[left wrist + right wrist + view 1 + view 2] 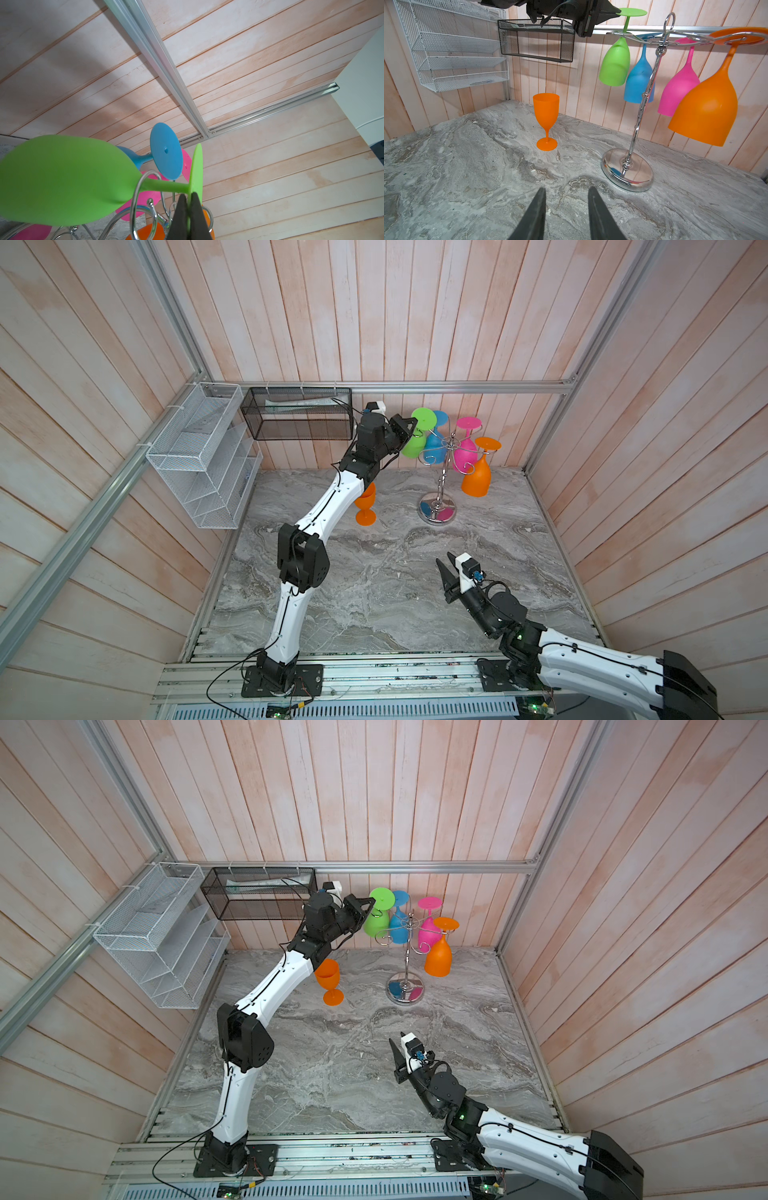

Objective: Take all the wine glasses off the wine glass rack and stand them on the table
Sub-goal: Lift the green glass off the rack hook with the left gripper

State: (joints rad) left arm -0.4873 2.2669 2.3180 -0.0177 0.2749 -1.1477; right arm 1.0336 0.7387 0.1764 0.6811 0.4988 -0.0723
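**Target.** Green plastic wine glass (614, 62) hangs bowl-down on the tall chrome wire wine glass rack (641, 104), on the curled arm nearest the wall baskets. Its long axis is near vertical, slightly tilted, with the round foot on top. In the right wrist view the foot sits clear above the wire while the stem passes through the curl. My reading is that the glass is raised but not free.

**Left gripper** (190, 216). Jaws are closed on the edge of the green foot disc, pinching the thin rim between both fingers. In both top views it reaches in from the basket side. The glass lies straight ahead of the fingertips, and the rack's centre post is beyond it.

**Judgement.** The stem must leave outward, away from the post and back toward the gripper's own side. Which way the curl opens I cannot tell. A rim-only hold may let the bowl swing.

**Left arm.** Stretched high and far back, elbow bent, wrist about level at rack-top height — by far the nearer arm.

**Right gripper** (564, 191). Jaws partly apart and empty, well above the grey marbled table (467, 166), well apart from the rack.

**Neighbours.** A blue hanging glass (638, 83), a pink hanging glass (679, 89) and an orange hanging glass (706, 112) occupy other arms. An orange goblet (546, 112) stands upright on the table.
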